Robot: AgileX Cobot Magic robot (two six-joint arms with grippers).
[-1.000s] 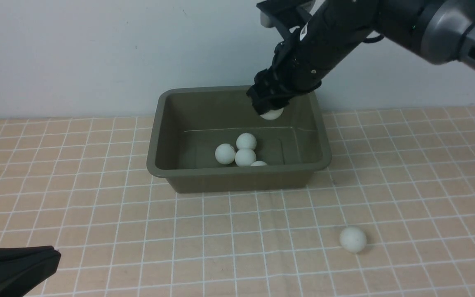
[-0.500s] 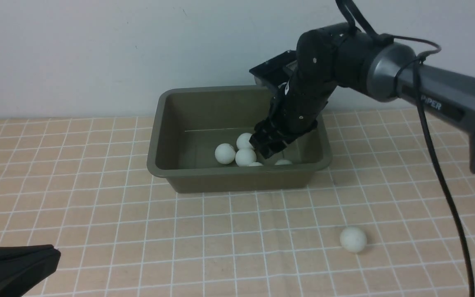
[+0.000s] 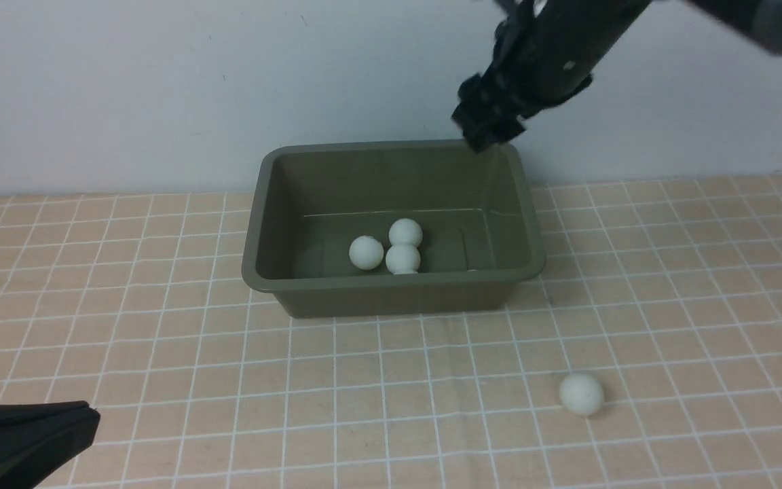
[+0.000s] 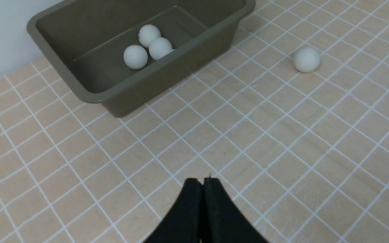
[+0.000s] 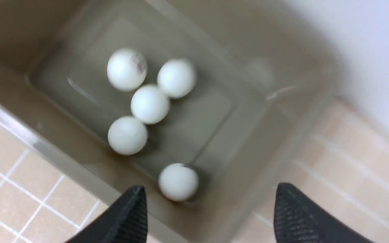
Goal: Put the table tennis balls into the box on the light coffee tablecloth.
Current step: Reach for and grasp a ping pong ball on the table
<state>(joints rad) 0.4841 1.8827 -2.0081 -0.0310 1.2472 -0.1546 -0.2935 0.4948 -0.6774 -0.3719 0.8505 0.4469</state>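
Five matte white table tennis balls (image 5: 150,104) lie in the olive-green plastic box (image 3: 391,299); a sixth ball (image 3: 581,394) sits outside it on the light coffee tablecloth (image 3: 160,339) with its white grid.

The black right gripper (image 3: 488,136) hangs above the box's far right corner, jaws spread wide and empty. Four balls cluster mid-floor, and one rests apart by the wall nearest the robot. The sixth ball lies well apart from the box, to its front right. The black left gripper (image 4: 203,182) is clenched, tips together, holding nothing, high over the tabletop's near left.
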